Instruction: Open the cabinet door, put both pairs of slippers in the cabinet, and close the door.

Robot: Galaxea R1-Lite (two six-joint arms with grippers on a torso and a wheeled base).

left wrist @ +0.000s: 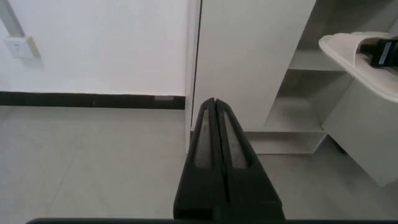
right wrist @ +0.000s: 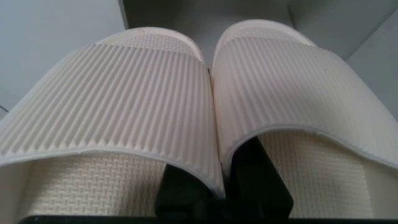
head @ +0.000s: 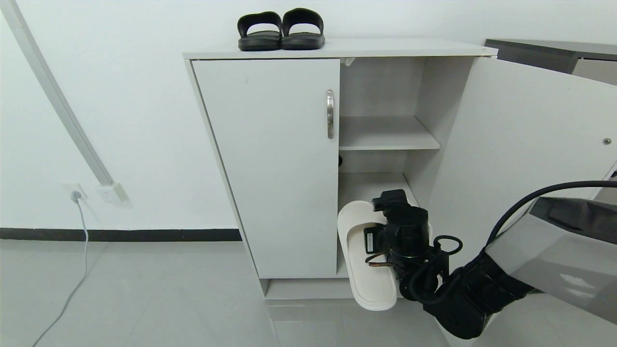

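At centre-low of head view, right gripper [head: 388, 212] clamps white slippers [head: 359, 260], held on edge at mouth of cabinet [head: 409, 48] lower bay. Rt door [head: 520, 144] is open, left door [head: 265, 168] shut w/ metal handle [head: 330, 114]. Black slippers [head: 281, 30] sit on cabinet top, upper centre.

Left wrist view: left gripper [left wrist: 214, 118] fingers pressed together, nothing between, above grey tile floor [left wrist: 93, 168]; wall socket [left wrist: 18, 46] upper left.

Right wrist view: ribbed straps [right wrist: 143, 93] of both white slippers side by side, touching.

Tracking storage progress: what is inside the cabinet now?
The open right half shows two shelves; the white slippers, held by the right gripper, tilt at the lower one's front. The shut left door hides the rest.
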